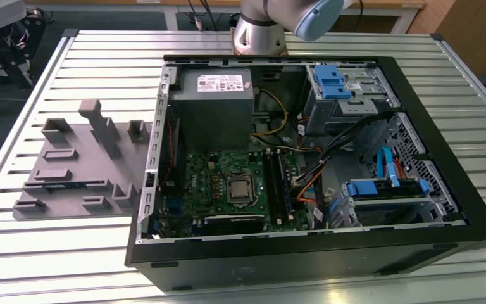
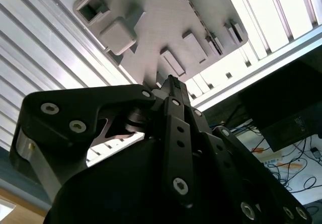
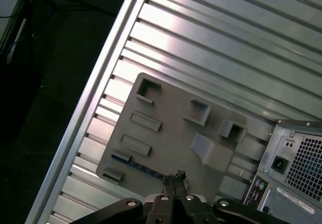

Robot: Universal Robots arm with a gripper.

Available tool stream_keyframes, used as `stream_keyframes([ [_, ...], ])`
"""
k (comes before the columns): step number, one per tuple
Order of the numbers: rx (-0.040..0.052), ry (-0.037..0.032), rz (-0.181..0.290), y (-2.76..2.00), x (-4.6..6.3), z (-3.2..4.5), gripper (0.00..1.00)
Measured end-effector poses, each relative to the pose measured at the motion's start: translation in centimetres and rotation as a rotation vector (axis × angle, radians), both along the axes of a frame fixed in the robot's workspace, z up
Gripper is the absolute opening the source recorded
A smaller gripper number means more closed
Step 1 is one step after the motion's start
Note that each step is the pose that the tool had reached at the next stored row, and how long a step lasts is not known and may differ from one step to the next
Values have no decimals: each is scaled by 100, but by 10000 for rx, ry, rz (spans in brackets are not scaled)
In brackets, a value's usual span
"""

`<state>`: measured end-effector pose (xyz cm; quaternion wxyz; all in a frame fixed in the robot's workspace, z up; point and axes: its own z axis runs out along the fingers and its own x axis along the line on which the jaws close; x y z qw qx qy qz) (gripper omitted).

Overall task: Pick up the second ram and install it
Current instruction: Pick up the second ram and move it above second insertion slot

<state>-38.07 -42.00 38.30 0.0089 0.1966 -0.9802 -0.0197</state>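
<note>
Slatted aluminium tabletop runs under everything, with an open computer case on it and a grey holder plate lying just beside the case, on the exterior view's left. The second ram stands on its long edge in a narrow groove along one edge of that plate, a thin blue strip, not yet lifted. The arm rises from its base behind the case, and in the first wrist view the gripper hangs above the plate, high up and not yet over the strip. Its fingertips are pressed together with nothing between them. I judge this to be the approach to the pickup, with the install not begun. Taking hold would call for the fingers to part and line up across the strip's thin width, then come down squarely so the board lifts out of its groove without tilting. Inside the case the long dark memory slots sit beside the processor, though from here I can't tell which of them is already filled.
</note>
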Motion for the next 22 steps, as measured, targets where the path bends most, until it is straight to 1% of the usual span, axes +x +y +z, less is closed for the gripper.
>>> stream_keyframes([
  [22,-1,0,541,0,0,0,11],
])
